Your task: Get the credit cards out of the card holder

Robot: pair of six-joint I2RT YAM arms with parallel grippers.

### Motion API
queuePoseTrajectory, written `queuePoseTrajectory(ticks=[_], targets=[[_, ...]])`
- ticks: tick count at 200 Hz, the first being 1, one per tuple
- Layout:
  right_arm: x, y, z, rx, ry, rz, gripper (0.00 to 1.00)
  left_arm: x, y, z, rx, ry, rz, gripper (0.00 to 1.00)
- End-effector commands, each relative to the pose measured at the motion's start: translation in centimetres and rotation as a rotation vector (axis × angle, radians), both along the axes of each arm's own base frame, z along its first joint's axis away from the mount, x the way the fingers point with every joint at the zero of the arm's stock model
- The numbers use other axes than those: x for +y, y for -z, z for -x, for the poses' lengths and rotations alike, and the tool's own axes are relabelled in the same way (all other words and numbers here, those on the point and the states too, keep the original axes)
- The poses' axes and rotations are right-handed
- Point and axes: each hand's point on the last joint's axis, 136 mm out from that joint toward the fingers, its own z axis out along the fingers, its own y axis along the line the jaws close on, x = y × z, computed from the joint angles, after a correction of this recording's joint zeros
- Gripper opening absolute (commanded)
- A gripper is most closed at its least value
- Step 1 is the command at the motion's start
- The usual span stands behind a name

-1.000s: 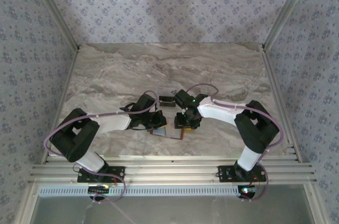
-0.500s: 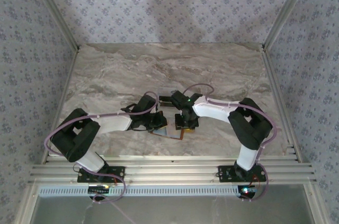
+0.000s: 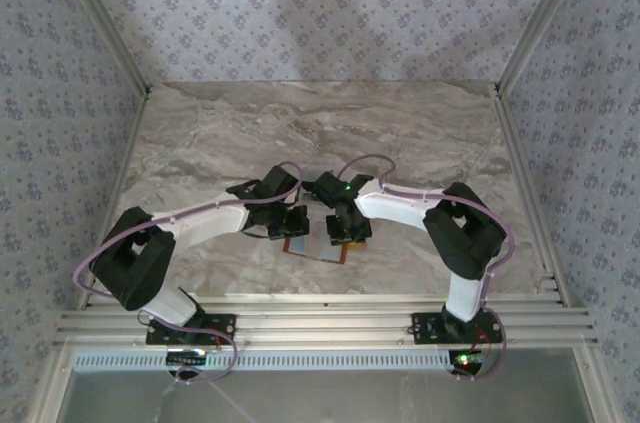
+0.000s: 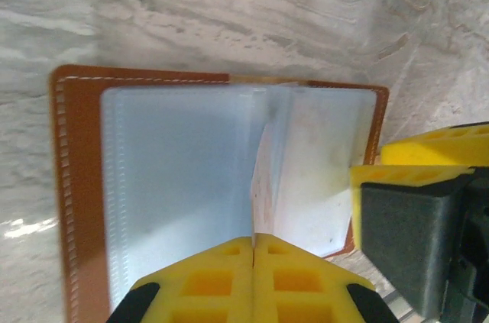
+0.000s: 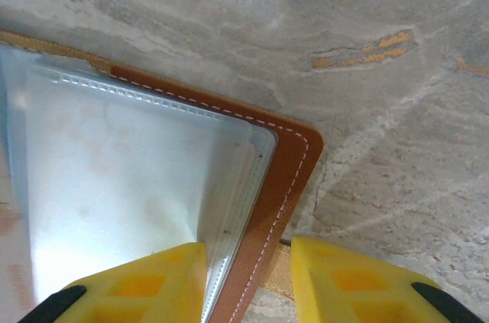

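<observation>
- A small flat orange-brown leather card holder lies open on the grey marble-patterned table, just below the middle of the overhead view, between the two arms' wrists.
- In the left wrist view its clear, pale blue plastic sleeves face up inside the stitched leather rim.
- The left gripper, yellow-fingered, sits at the bottom centre of that view with its jaws pressed together.
- A thin pale leaf with faint pink marks stands on edge and runs down to their seam. I cannot tell whether it is a card or a sleeve.
- The right gripper has its jaws apart, straddling the holder's right rim. One finger is over the sleeve, the other over the holder's tan tab.
</observation>
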Motion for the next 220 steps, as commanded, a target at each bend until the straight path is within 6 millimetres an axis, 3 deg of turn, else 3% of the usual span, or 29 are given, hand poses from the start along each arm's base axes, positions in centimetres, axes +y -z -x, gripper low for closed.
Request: queuePoseTrajectory(ticks=[1,27,79,133,185,220], targets=[[-2.9,1.4,0.5,0.019,-0.006,0.147,0.36,2.2,-1.3,0.2,-0.034,0.058,-0.091,0.03],[-2.1,0.3,0.3,0.003,-0.008,0.095,0.36,2.1,-3.1,-0.5,-0.103,0.147,-0.099,0.03],[-1.3,-3.9,-0.7,-0.074,0.02,-0.054,0.36,1.6,-7.1,-2.6,-0.316,0.442,-0.182,0.0],[-4.2,-7.0,-1.6,-0.141,0.082,-0.116,0.36,1.1,-9.0,-5.3,-0.494,0.853,-0.351,0.0],[-7.0,-7.5,-1.5,-0.152,0.134,-0.114,0.36,-0.2,-9.5,-7.7,-0.631,1.254,-0.438,0.0],[-7.7,-7.6,-1.2,-0.157,0.149,-0.118,0.36,-1.8,-10.2,-10.5,-0.714,1.392,-0.465,0.0]])
